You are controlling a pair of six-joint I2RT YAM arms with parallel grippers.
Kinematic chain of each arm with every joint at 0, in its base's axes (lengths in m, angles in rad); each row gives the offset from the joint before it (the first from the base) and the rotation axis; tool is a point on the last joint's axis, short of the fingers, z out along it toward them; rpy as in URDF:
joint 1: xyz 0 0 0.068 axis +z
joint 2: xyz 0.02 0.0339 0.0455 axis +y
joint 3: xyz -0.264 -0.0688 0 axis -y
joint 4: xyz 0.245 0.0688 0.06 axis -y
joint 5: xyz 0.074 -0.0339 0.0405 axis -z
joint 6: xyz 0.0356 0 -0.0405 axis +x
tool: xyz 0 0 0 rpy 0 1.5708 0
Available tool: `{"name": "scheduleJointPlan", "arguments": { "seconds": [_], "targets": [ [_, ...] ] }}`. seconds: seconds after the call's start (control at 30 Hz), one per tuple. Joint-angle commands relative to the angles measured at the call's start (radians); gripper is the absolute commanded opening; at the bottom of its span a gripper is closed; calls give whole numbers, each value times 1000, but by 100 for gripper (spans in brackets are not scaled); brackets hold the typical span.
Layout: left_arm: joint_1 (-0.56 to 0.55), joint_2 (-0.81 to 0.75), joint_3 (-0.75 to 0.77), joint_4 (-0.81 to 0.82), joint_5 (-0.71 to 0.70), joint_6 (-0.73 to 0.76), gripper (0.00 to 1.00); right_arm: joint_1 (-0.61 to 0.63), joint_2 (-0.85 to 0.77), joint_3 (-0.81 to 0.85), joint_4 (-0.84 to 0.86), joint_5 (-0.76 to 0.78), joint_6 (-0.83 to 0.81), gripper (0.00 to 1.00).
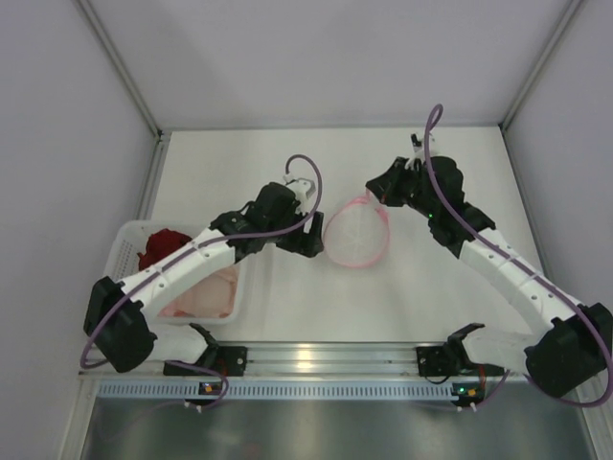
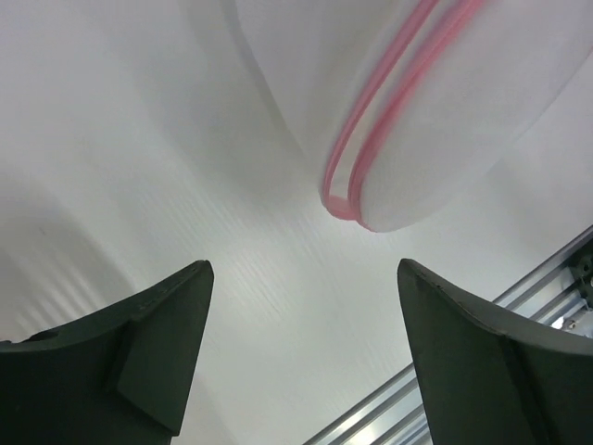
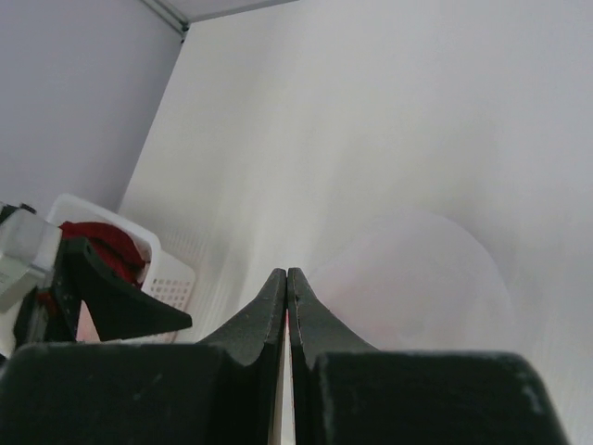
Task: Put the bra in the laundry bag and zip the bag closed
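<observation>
Bra [image 1: 203, 293] lies pale pink in the basket [image 1: 124, 244], not yet bagged. Right gripper [image 3: 287, 272] is closed, seemingly pinching the laundry bag [image 1: 356, 240] by its rim to steady it. Left gripper [image 2: 304, 269] hovers spread just beside the bag, probably free to fetch.

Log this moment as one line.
left gripper open beside laundry bag | right gripper shut at bag rim | bra in basket

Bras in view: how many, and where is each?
2. The dark red bra lies at the far end of the white basket; the pale pink bra lies nearer in it, partly under the left arm. None shows in the laundry bag. Others may be hidden.
</observation>
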Motion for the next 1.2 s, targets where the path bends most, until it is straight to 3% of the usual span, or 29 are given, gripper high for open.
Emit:
{"name": "scheduleJointPlan", "arguments": {
  "seconds": [0.0, 0.17, 0.3, 0.5, 0.87, 1.17],
  "targets": [
    [4, -82, 132, -20, -88, 114, 87, -7, 2, 66, 62, -64, -46, 0],
    [4, -104, 206, 92, -47, 203, 89, -8, -4, 60, 66, -74, -46, 0],
    [4, -67, 100, 391, 27, 275, 90, -10, -5, 57, 77, -47, -5, 0],
    [-2, 91, 207, 474, 81, 255, 90, -10, -13, 46, 112, -31, 44, 0],
    [-10, 198, 238, 667, 205, 231, 89, -10, -9, 43, 122, -31, 58, 0],
    [-19, 278, 278, 724, 185, 218, 84, -10, -15, 40, 143, -18, 86, 0]
  ]
}}
